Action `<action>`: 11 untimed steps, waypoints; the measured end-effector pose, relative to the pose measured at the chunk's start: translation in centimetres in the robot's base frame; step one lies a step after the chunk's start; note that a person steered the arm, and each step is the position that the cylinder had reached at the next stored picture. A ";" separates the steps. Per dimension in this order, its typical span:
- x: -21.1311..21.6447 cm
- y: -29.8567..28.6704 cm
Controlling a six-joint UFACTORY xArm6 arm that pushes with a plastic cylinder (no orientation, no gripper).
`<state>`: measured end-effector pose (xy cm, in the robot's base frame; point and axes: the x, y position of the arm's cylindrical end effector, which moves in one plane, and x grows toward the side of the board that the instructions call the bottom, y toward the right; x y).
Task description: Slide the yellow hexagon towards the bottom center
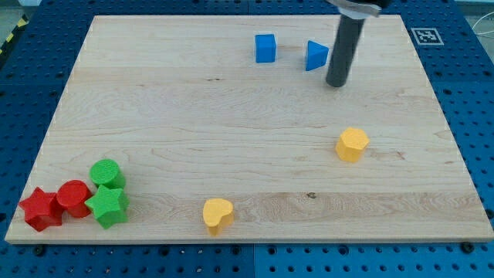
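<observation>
The yellow hexagon (352,144) lies on the wooden board at the view's right, a little below mid-height. My tip (336,83) rests on the board near the view's top right, above the hexagon and slightly to its left, well apart from it. The tip is just right of a blue triangle (316,55), close to it.
A blue cube (265,48) sits left of the blue triangle. A yellow heart (218,215) lies near the bottom centre. In the bottom left corner cluster a red star (40,209), a red cylinder (74,198), a green cylinder (106,174) and a green star (108,205).
</observation>
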<state>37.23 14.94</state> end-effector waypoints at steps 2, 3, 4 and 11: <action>3.7 3.7; 7.1 2.9; 9.9 2.7; 13.9 -5.1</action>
